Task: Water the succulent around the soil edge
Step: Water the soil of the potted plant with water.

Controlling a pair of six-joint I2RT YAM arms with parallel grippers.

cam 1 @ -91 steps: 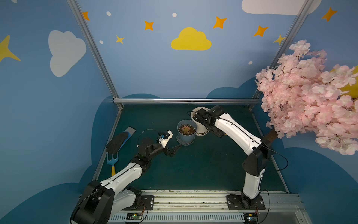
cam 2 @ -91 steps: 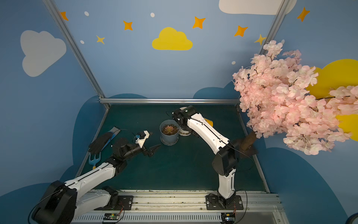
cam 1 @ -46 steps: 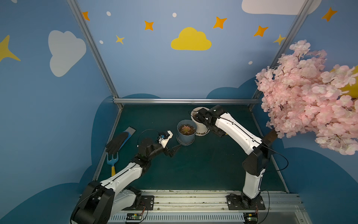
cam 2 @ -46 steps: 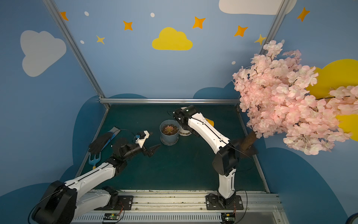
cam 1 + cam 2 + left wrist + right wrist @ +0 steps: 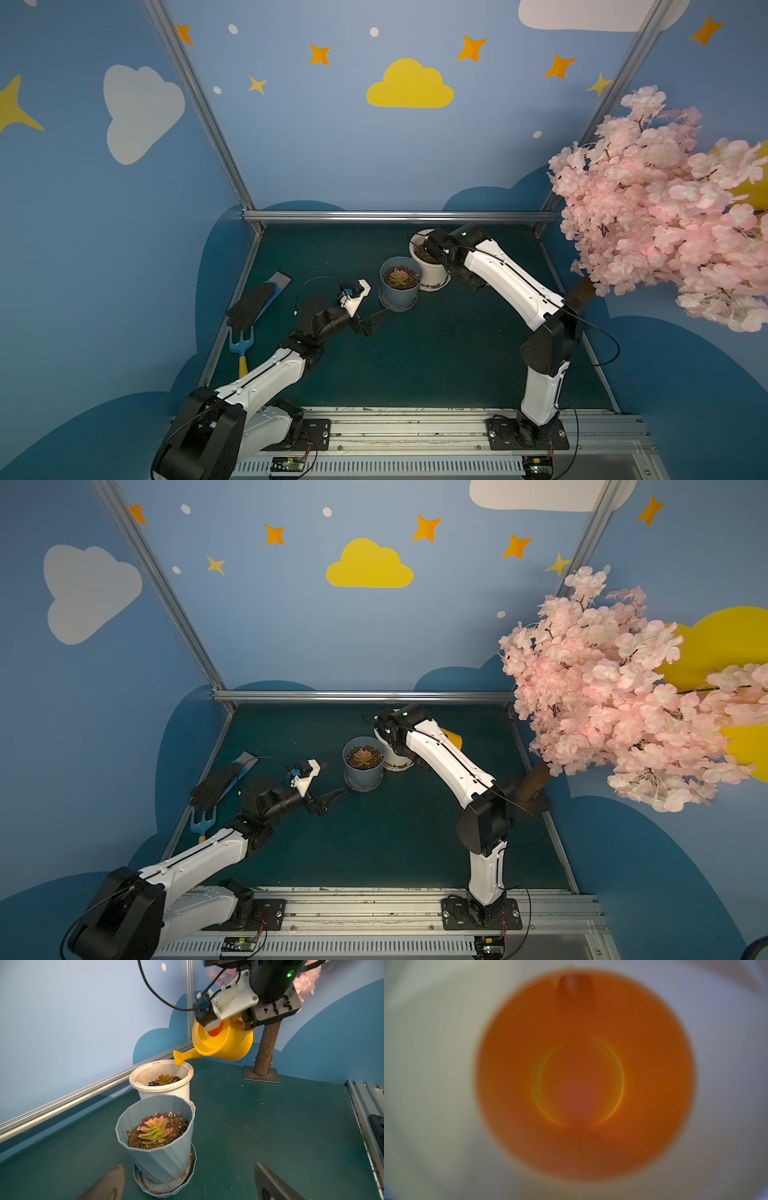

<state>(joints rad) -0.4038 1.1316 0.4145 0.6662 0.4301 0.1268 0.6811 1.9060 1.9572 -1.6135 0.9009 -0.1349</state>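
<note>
Target succulent (image 5: 164,1079) sits low in the white pot (image 5: 166,1093), with the soil (image 5: 152,1084) well below the rim. In a top view the pot (image 5: 419,266) is just right of frame centre, near the back rail (image 5: 399,216), half hidden under the right arm (image 5: 507,278). Lower left of it is the blue pot (image 5: 399,291) with a second succulent (image 5: 155,1130). The pots are just beside each other, can't tell if touching.

Can (image 5: 226,1043) hangs tilted, spout (image 5: 179,1058) down, tip just over the white pot's rim on the can's side. No stream visible. Right pincer (image 5: 248,1023) is pressed together on the can, at the handle as far as I can tell; the handle is hidden behind the body. Right wrist view is an orange blur into the can, so water level is unreadable.

My read of the step: pour at the edge. To do it well:
- put the tip inside the rim, over bare soil between wall and leaves, not on the rosette
- small tilt, thin stream
- walk the spout round the rim at constant tilt
- watch the can body against the rim: contact could shove the pot into the blue one

Left pincer (image 5: 328,782) is spread wide and empty, low over the desk (image 5: 270,1126), lower left of centre in both top views, facing the blue pot. It could brace the pots if they slide.
</note>
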